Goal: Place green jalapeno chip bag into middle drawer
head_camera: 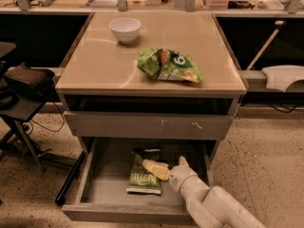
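The green jalapeno chip bag (143, 178) lies flat on the grey floor of the middle drawer (107, 190), which is pulled out below the table (95, 65). The bag's dark top edge points toward the back of the drawer and its pale lettered panel faces up.

The gripper (167, 165) sits low inside the drawer, at the bag's right side. Its fingers are spread, with one reaching left over the bag's upper right corner and the other pointing up and clear of it. It looks released rather than clamped on the foil. Whether the lower finger touches the bag I cannot tell.

The white arm (216, 208) comes in from the lower right, over the drawer's front rim.

The bag is likely very light, soft and crinkly. The foil should be slippery, and it would buckle under a squeeze rather than resist. The chips inside would crush easily. If it needs taking up again, a gentle pinch on the flat sealed top edge or a side seam seems best, not on the puffed middle.

Judged from how it lies, the placing looks done.

On the table are a small white bowl (125, 29) and a brighter green chip bag (168, 65), well apart from the drawer's contents. The scratched drawer front (118, 125) above is closed.
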You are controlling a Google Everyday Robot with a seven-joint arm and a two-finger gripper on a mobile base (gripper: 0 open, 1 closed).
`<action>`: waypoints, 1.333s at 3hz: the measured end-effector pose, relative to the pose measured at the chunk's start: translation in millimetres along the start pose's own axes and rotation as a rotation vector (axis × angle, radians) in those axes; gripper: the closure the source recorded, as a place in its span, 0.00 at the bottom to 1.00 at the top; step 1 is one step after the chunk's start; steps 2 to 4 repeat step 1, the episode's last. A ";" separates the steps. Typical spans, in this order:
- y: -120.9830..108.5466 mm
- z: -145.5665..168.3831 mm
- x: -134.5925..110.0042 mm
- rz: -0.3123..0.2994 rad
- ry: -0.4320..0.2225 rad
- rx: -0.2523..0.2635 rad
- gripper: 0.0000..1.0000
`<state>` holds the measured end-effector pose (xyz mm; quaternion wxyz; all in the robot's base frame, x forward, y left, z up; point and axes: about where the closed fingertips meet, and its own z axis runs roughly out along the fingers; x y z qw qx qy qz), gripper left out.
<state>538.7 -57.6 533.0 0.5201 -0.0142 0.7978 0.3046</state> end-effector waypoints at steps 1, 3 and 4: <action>0.0 0.0 0.0 0.000 0.000 0.000 0.00; 0.0 0.0 0.0 0.000 0.000 0.000 0.00; 0.0 0.0 0.0 0.000 0.000 0.000 0.00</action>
